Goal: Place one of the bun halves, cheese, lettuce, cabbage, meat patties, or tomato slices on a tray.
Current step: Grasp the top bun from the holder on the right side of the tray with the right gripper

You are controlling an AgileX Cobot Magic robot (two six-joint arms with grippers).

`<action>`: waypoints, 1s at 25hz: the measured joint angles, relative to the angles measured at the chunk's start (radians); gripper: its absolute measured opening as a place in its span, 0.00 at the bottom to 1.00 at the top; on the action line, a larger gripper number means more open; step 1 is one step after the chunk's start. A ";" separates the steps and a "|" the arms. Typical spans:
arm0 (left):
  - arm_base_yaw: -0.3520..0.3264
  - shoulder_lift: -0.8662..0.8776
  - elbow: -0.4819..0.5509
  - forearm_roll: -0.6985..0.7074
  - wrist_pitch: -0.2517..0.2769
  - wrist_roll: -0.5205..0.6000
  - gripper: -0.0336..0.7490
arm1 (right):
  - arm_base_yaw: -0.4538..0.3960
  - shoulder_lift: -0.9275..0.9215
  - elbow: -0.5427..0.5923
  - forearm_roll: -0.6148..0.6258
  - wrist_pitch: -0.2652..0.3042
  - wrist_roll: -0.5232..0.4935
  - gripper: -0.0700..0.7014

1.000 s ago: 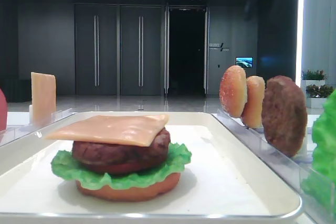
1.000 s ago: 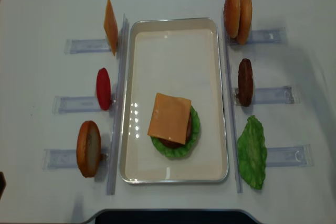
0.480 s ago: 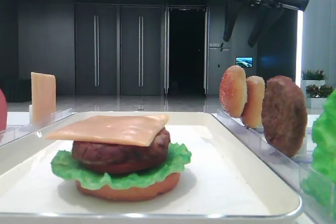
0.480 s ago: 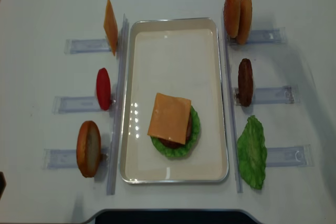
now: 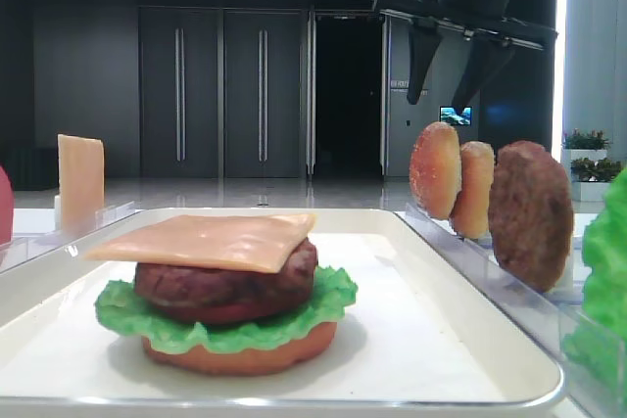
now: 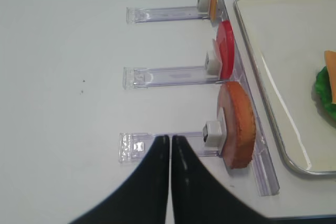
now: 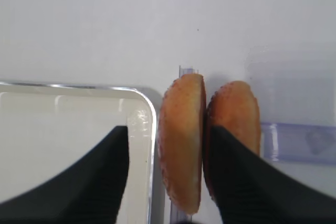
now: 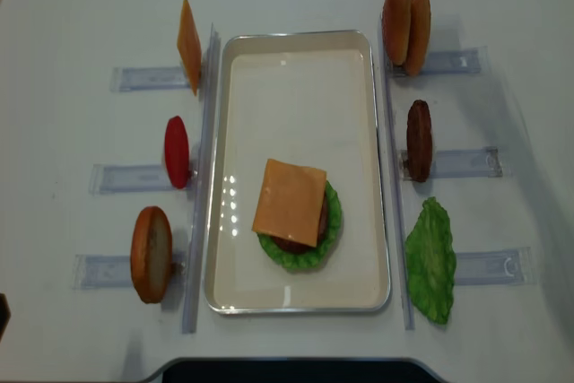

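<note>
Right gripper [image 5: 451, 70] jaws partly open, pointing down at a slant, hanging above the seeded bun top [image 7: 181, 142] without touching it. In the wrist view the fingers straddle it: one over the tray [image 7: 79, 124] corner, the other over the paler bun half [image 7: 236, 124] pressed against it. Both buns stand on edge in a clear rack [image 7: 299, 142].

Left gripper [image 6: 169, 145] jaws pressed together, empty, well above the table beside the bun bottom [image 6: 239, 124].

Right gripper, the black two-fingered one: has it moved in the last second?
Yes. The right gripper has come down into the front view, jaws open, above the sesame-speckled golden bun top standing in its rack.
</note>
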 joint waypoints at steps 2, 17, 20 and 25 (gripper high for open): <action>0.000 0.000 0.000 0.000 0.000 0.000 0.04 | 0.000 0.006 0.000 0.000 -0.003 0.000 0.57; 0.000 0.000 0.000 0.000 0.000 0.000 0.04 | 0.000 0.026 0.000 0.000 0.002 -0.012 0.68; 0.000 0.000 0.000 0.000 0.000 0.000 0.04 | 0.000 0.029 0.000 0.003 0.004 -0.012 0.68; 0.000 0.000 0.000 0.000 0.000 0.000 0.04 | 0.000 0.040 0.000 0.008 0.003 -0.012 0.68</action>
